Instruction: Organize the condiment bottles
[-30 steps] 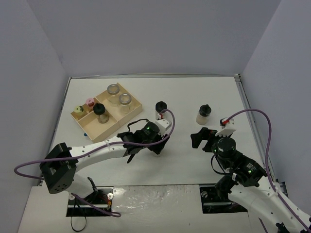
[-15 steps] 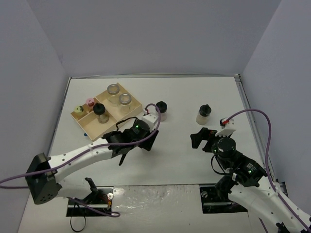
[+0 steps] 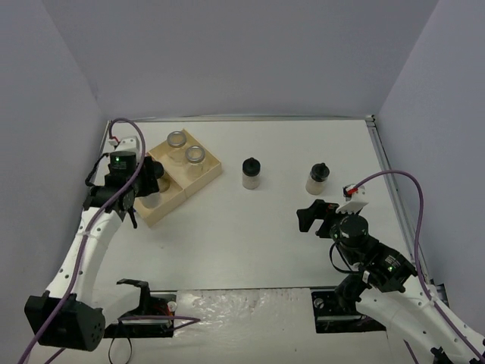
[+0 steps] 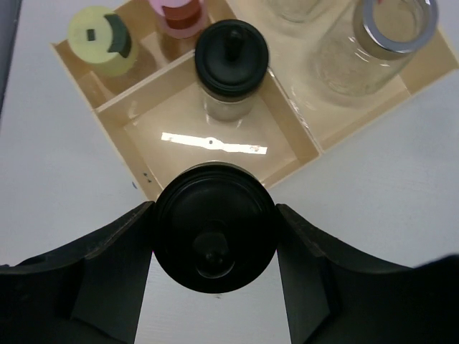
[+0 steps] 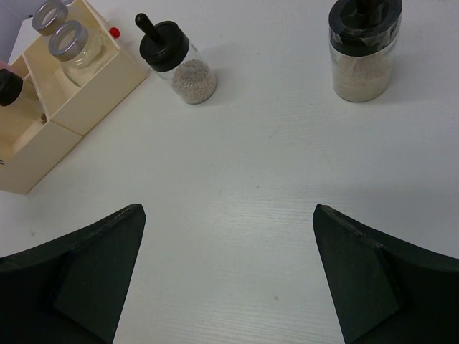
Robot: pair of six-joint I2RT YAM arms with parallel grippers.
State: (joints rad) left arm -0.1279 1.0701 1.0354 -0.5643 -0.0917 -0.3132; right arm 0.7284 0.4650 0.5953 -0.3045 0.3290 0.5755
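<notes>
Left end effector (image 4: 214, 247): gripping a black-capped jar (image 4: 215, 215), one dark finger pressing on each side of the cap.
Held jar: hanging tilted over the near corner of the wooden tray (image 4: 172, 154), overlapping the rim of the compartment in the wrist view; contact with the tray not discernible.
Same compartment: holding a second black-capped jar (image 4: 231, 57), standing upright towards the far wall, apart from the held one.
Small compartments beyond: holding the yellow-green-capped jar (image 4: 100, 39) and the pink-capped jar (image 4: 178, 13), standing side by side.
Long compartment beside: holding the two silver-rimmed jars (image 3: 176, 141) (image 3: 195, 155), standing close together.
Right end effector (image 5: 228, 215): gaping wide, gripping nothing, hovering over bare table (image 3: 288, 152).
Loose jars: two more black-capped jars standing upright on the table, well apart, one near the tray (image 5: 172, 54), one further right (image 5: 362, 43), both lying ahead of the right fingers.
</notes>
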